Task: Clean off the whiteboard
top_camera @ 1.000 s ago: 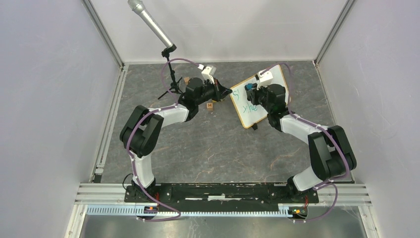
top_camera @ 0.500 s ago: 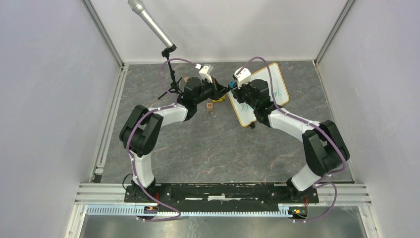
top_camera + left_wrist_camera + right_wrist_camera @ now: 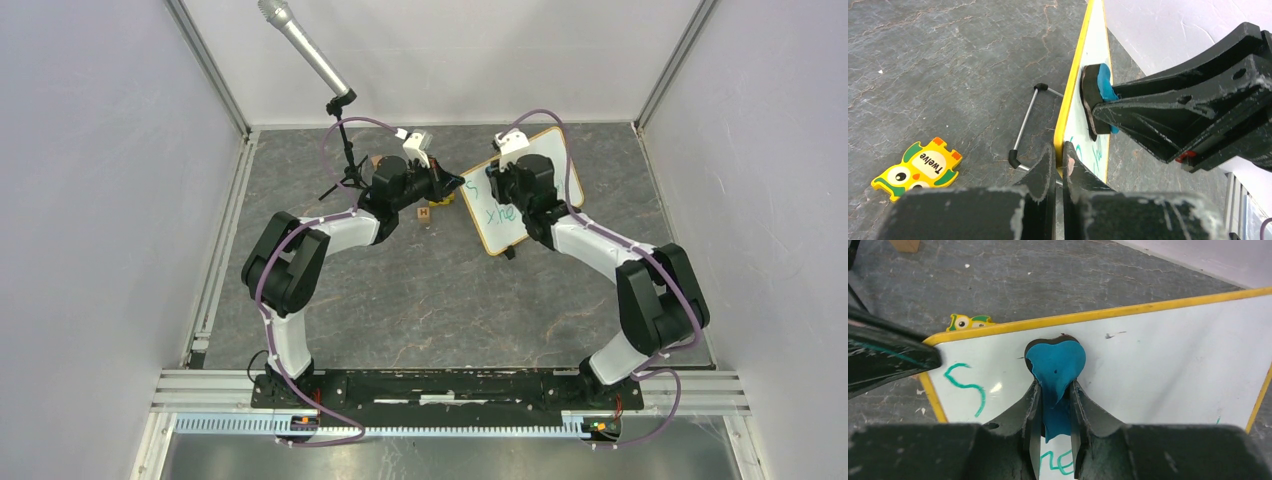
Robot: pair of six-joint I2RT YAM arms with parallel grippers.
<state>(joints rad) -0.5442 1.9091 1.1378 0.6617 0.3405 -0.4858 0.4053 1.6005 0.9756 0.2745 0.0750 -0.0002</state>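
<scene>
Eraser [image 3: 1055,362] further onto whiteboard [image 3: 1168,355], grey marbled tabletop [image 3: 420,290]

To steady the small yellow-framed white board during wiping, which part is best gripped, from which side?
Probably the thin side frame of the white board, edge-on from beside it, as the left gripper does: the board stands tilted on wire legs, leaving its face free for the blue eraser.

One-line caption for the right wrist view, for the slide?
Right gripper presses a blue heart-shaped eraser against the yellow-framed whiteboard; green writing shows at left and below.
</scene>
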